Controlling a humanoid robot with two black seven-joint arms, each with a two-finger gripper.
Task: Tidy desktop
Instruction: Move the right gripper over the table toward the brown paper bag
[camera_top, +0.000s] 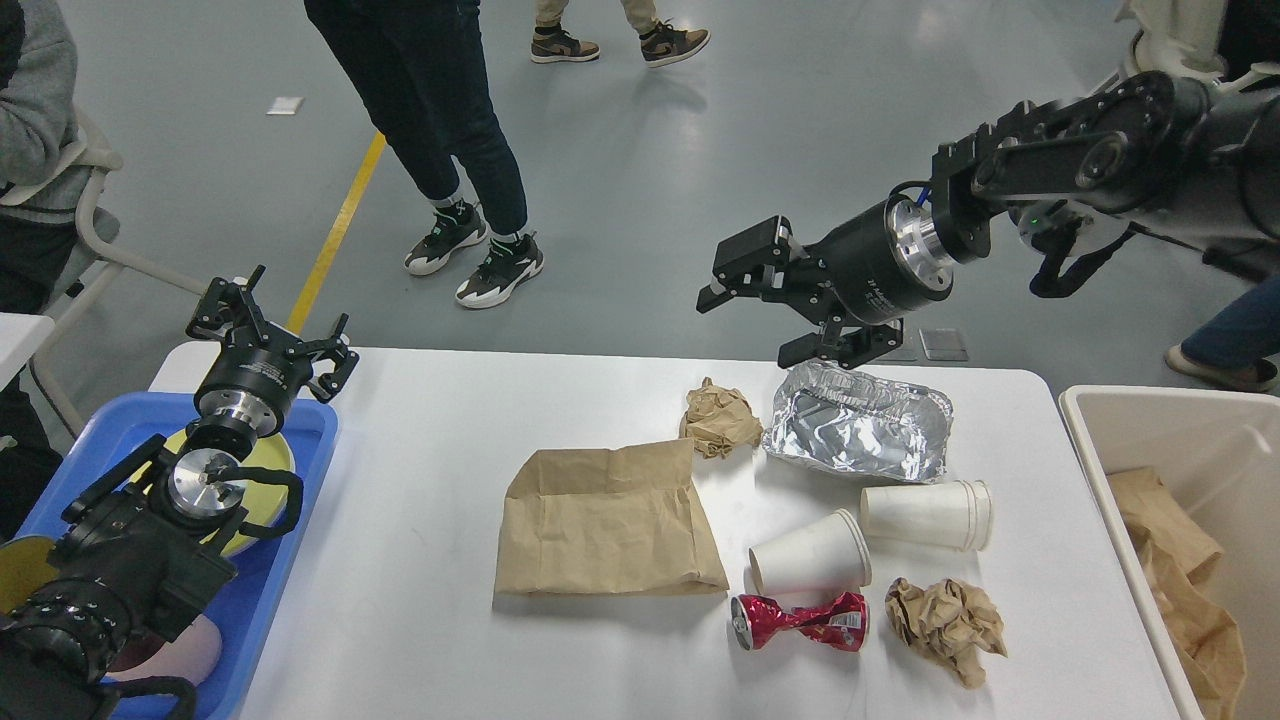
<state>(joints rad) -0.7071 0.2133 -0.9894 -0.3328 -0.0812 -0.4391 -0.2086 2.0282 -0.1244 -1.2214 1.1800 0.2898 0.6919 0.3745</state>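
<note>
Hovering above the far edge of the desktop (400, 560), the right gripper (770, 320) has its jaws spread wide with nothing between them. It hangs high above the table, with the crumpled foil tray (857, 432) at about 5 o'clock from the fingertips, well below. The tray's long axis runs roughly 9-to-3 across the table, slightly tilted down to the right. My guess: foil tray is the next pick, right arm clearly nearer; the left is well apart.

The left gripper (270, 335) sits over the far end of the blue tray (305, 440) at the 9 o'clock side, fingers apart, holding nothing.

Other litter on the desktop:
- small paper wad (718, 418) just beside the foil tray at its 9 o'clock
- flat brown paper bag (608, 522) mid-table
- two white paper cups (870, 535) on their sides
- crushed red can (797, 622)
- larger paper wad (945, 625) near the front edge

Containers:
- blue tray holds a yellow-green plate (258, 480), partly hidden by the arm
- beige bin (1100, 440) at 3 o'clock holds crumpled brown paper (1180, 580)

Most litter is not yet binned.
</note>
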